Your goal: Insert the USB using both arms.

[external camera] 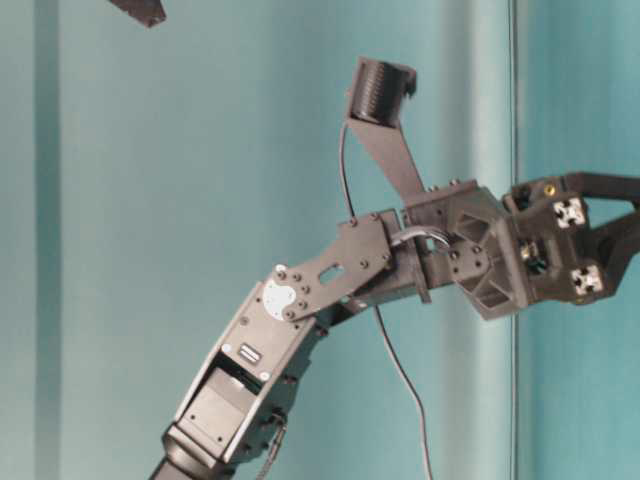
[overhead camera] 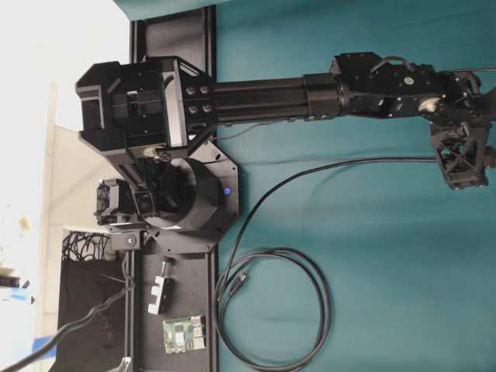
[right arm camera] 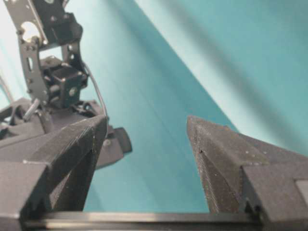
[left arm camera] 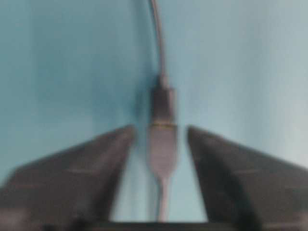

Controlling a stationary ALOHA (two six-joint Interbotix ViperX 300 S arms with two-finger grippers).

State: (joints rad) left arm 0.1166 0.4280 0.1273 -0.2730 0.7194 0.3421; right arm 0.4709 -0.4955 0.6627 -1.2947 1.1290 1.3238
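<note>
One small chunky black USB plug [left arm camera: 162, 103] lying lengthwise between the left gripper's [left arm camera: 159, 139] spread, released fingers; right gripper [right arm camera: 147, 125] open, empty

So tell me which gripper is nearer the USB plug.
Left. The left gripper straddles the USB plug, its fingers apart on either side of it. The right gripper is open over bare teal cloth, with no plug in its view.

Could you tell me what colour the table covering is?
Teal table covering, clearest in the overhead view.
</note>
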